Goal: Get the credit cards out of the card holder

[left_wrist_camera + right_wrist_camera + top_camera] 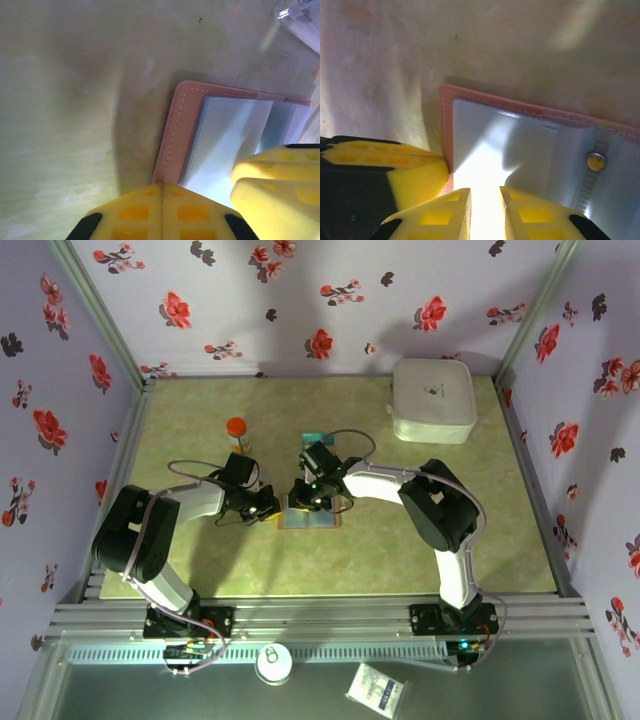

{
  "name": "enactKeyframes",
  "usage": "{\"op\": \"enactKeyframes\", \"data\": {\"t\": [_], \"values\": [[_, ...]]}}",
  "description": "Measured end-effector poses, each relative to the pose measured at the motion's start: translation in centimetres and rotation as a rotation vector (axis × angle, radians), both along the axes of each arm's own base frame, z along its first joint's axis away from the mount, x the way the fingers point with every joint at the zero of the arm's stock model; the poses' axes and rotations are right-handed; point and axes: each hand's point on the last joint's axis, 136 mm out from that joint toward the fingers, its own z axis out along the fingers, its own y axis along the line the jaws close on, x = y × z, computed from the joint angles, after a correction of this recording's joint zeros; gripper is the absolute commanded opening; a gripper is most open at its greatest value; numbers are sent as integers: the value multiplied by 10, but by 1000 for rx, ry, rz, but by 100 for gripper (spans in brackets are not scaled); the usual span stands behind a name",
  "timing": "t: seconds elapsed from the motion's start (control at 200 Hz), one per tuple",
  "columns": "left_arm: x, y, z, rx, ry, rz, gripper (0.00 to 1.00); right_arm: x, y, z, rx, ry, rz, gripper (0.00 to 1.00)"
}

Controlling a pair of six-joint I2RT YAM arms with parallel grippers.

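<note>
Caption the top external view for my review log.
The left gripper and right gripper meet at the open card holder; orange-capped bottle and white case behind.

Both arms bend inward; left end effector (162, 192) fingers together, right end effector (485, 196) fingers slightly apart

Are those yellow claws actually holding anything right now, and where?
Hard to tell. The left gripper sits shut at the card holder's stitched edge; the right gripper is slightly open over its lining. No clear pinch shows.
</note>
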Motion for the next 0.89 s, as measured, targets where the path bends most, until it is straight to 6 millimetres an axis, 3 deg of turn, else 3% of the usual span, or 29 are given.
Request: {"op": "enactKeyframes", "data": {"t": [0.425,0.67,0.745,0.895], "values": [[0,0,0,0,1,0,0,1,-9,-3,-48,-12,-18,24],[1,6,11,22,-26,17,0,0,-17,13,-53,-55,-19,28],[5,9,23,38,-65,25,6,3,-25,27,-64,-101,-19,32],[20,21,56,78,-191,44,29,13,-54,63,-96,-235,-29,58]]}}
